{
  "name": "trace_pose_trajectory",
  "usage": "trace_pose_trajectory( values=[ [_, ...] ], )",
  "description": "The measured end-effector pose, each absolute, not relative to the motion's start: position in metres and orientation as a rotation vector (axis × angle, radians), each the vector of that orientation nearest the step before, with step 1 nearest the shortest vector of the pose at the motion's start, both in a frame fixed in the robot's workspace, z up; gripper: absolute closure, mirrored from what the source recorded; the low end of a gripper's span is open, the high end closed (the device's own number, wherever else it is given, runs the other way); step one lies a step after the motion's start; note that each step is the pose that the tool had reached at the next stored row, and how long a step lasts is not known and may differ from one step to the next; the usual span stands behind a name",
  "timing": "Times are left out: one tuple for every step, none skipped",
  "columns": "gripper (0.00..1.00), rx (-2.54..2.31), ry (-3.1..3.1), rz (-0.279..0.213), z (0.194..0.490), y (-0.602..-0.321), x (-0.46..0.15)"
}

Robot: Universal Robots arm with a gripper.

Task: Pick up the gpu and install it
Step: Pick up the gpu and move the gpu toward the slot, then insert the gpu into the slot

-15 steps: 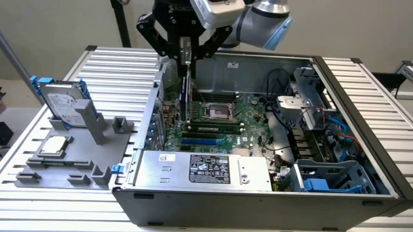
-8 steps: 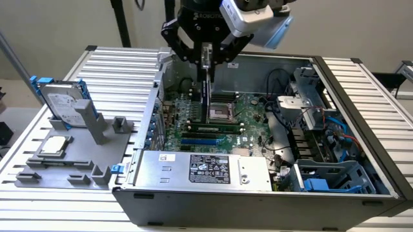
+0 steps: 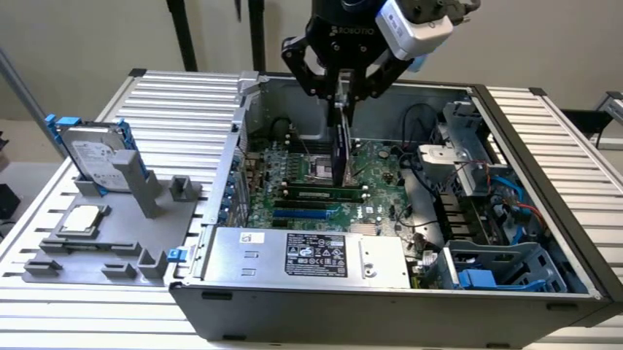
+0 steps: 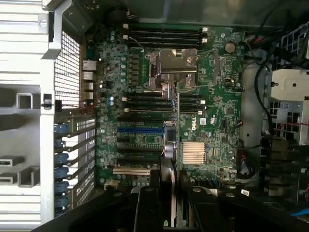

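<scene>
Hanging edge-down, the thin, long, dark gpu (image 3: 341, 149) is clamped in the black end effector (image 3: 343, 102), above the green motherboard (image 3: 380, 175) inside the open grey computer case (image 3: 389, 313). Seating it well probably means keeping it upright and parallel to the blue slot (image 3: 306, 214), at seven o'clock from its lower edge in the exterior view.

The tool (image 3: 343, 96) carries the brand ROBOTIQ in white letters on its black body. The motherboard (image 4: 212, 96) bears a white DELL logo, printed sideways beside the finned heatsink (image 4: 194, 153). The black label (image 3: 316, 255) on the near power supply (image 3: 233, 257) is too small to read.
</scene>
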State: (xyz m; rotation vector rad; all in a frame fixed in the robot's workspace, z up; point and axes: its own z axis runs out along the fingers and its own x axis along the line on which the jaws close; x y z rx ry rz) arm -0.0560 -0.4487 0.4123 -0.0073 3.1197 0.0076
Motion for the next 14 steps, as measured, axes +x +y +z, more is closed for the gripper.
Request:
trace_pose_trajectory(
  values=[
    [0.73,-0.007,3.12,0.003,0.411,-0.447,-0.052],
    [0.73,-0.007,3.12,-0.002,0.41,-0.445,-0.048],
    [0.73,-0.008,3.12,-0.007,0.409,-0.443,-0.045],
    [0.73,-0.008,3.12,-0.011,0.408,-0.443,-0.043],
    [0.73,-0.008,3.12,-0.013,0.407,-0.443,-0.042],
    [0.73,-0.008,3.12,-0.015,0.407,-0.443,-0.042],
    [0.73,-0.008,3.12,-0.015,0.407,-0.443,-0.042],
    [0.73,-0.007,3.12,-0.015,0.407,-0.443,-0.042],
    [0.73,-0.008,3.12,-0.015,0.407,-0.443,-0.042],
    [0.73,-0.008,3.12,-0.015,0.407,-0.443,-0.042],
    [0.73,-0.008,3.12,-0.015,0.407,-0.443,-0.042],
    [0.73,-0.008,3.12,-0.016,0.407,-0.443,-0.042],
    [0.73,-0.008,3.12,-0.016,0.407,-0.443,-0.042],
    [0.73,-0.008,3.12,-0.016,0.407,-0.443,-0.042]
  ],
)
